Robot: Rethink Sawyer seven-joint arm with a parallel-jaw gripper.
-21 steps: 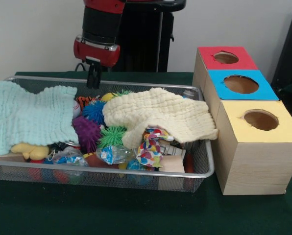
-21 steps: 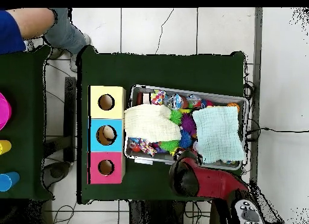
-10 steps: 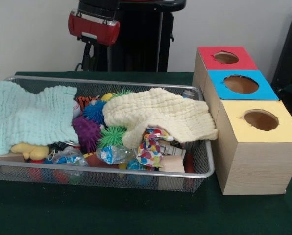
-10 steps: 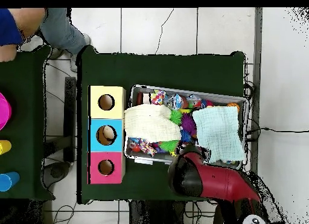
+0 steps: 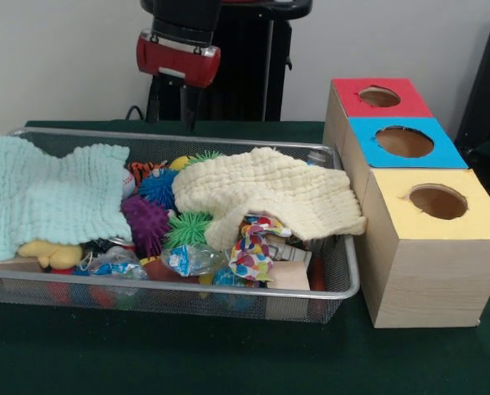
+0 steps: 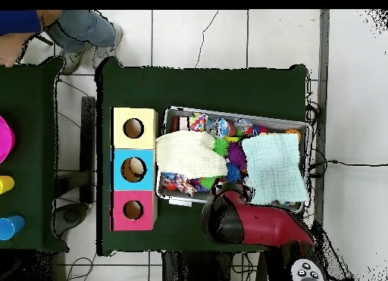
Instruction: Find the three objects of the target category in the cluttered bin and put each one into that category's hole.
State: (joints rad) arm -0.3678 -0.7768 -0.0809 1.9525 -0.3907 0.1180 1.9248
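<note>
We see a wire-mesh bin (image 5: 344, 284) heaped with spiky rubber balls (image 5: 146, 222), crinkly wrappers, a waffle-weave cream cloth (image 5: 270, 193) and mint cloth (image 5: 52, 197). The gripper (image 5: 187, 111) hangs above its far rim; the jaws are partly open. Three round-holed wooden boxes (image 5: 430, 263) stand beside.

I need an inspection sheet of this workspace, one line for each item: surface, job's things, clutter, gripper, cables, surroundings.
Surface: green table, bare in front of the bin.
Job's things: wire bin; box with red hole, blue hole, yellow hole.
Clutter: mint cloth, cream cloth, spiky balls, wrappers.
Gripper: gripper above the bin's far rim, holding nothing; partly open.
Cables: black cable on the floor.
Surroundings: a person beside a second table.
</note>
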